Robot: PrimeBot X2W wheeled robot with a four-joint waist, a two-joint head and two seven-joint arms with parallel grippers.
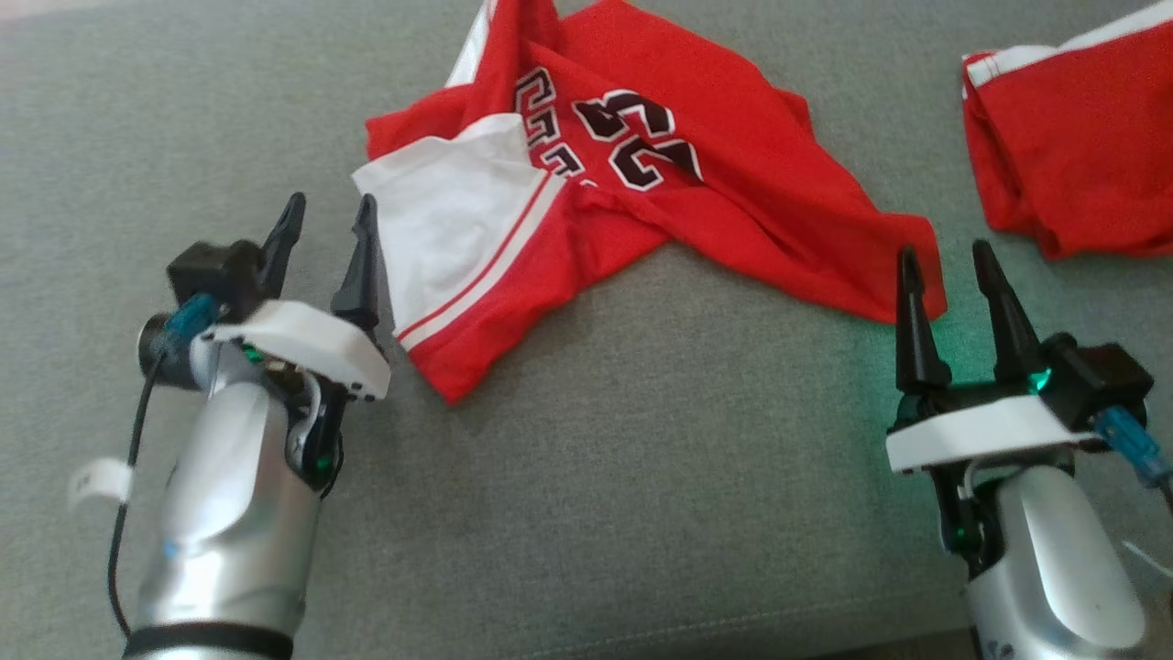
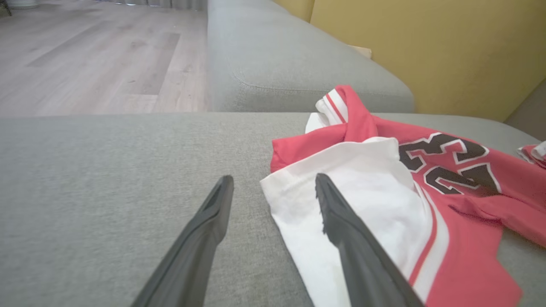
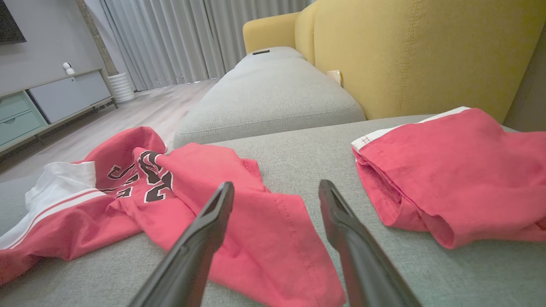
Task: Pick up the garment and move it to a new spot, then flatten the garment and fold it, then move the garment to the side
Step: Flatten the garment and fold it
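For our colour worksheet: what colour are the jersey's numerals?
Black numerals, white-outlined, on the red jersey; head view.

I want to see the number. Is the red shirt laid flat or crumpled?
Crumpled. The red shirt lies bunched, folds covering part of its number.

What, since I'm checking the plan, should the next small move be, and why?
Probably ease the left gripper forward and close on the jersey at its white edge: it and the right gripper stand open and empty, and that edge lies between the left fingers in the left wrist view.
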